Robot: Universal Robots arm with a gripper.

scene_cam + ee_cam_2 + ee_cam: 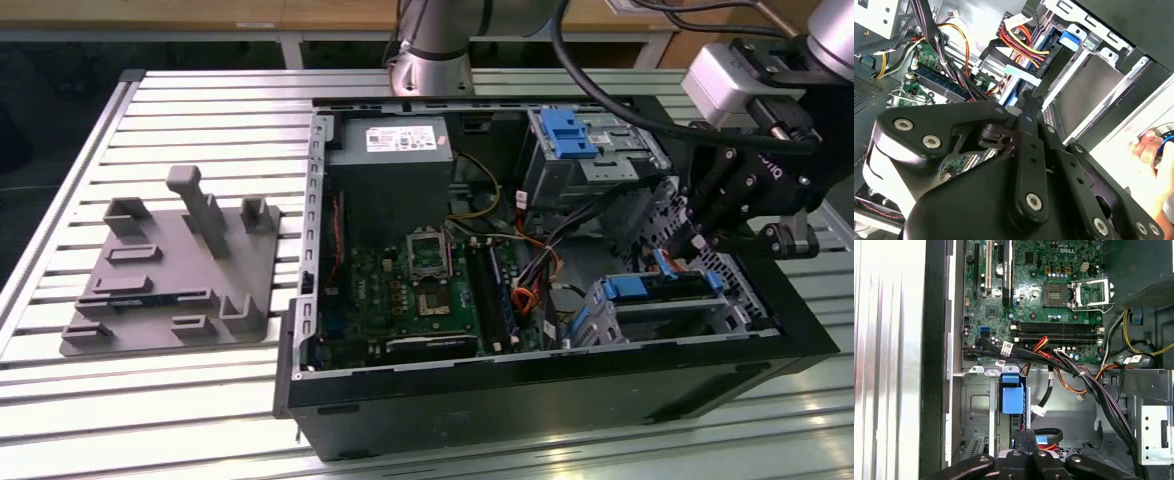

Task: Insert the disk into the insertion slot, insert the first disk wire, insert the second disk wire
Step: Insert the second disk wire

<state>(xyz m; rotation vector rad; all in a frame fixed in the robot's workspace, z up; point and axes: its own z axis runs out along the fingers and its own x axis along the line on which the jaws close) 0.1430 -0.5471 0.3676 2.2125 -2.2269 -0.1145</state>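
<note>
In the exterior view, an open black computer case (534, 380) lies on its side on a slatted metal table (174, 400). The black gripper (694, 238) hangs over the case's corner toward the exterior view's right, just above the disk (663, 287), whose bright blue carrier shows at the edge of the insertion slot (681, 310). The disk sits inside that low silver cage. Farther back stands a taller silver cage (587, 160) with a blue clip (567, 132). A green motherboard (427, 290) covers the case floor, with a grey power supply (400, 150) behind it. Red, orange and black cables (534, 275) run between the board and the cages. A grey fixture plate (174, 270) rests on the table, close beside the case toward the exterior view's left.

In the second wrist view, the gripper (1026, 102) points down at the back edge of the disk (1089, 95), among a black connector and a red and yellow wire bundle (1021, 42). The fingers grip nothing. A person's hand (1154, 160) rests beside the case.

In the first wrist view, the fingers (1021, 440) stand pressed together, just below the blue carrier tab (1011, 395) of the disk in the slot (976, 410). The motherboard (1044, 285) lies beyond, crossed by black cables (1084, 380)
</note>
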